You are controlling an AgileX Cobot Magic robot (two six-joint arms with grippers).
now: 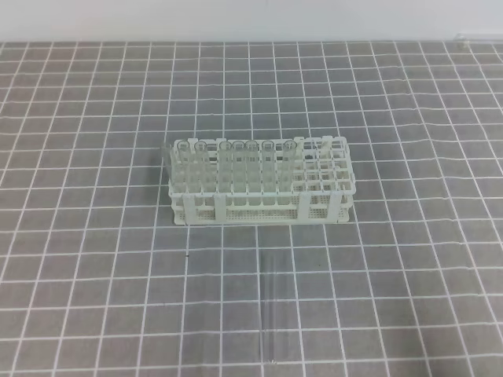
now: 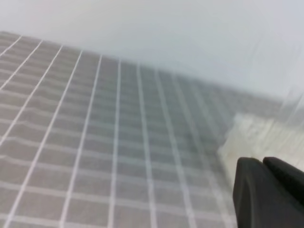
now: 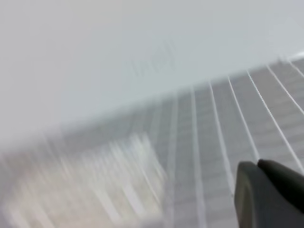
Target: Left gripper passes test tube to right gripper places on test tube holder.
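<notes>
Beyond my left claw [image 2: 273, 190], whose grip I couldn't tell, lay the tube [image 1: 273, 310]: light, slick, brittle glass, I judged, best pinched gently mid-length.

High exterior view looking steeply down on the gridded tabletop [image 1: 94, 298], test tube holder [image 1: 259, 184] mid-frame, both wrist views low, blurred, skimming toward the far wall, each catching the holder.

The rack [image 1: 259, 182] stands mid-table [image 1: 409, 259], tubes [image 1: 228, 165] upright in its left part. One tube [image 1: 274, 306] lies before it, near the front edge.
</notes>
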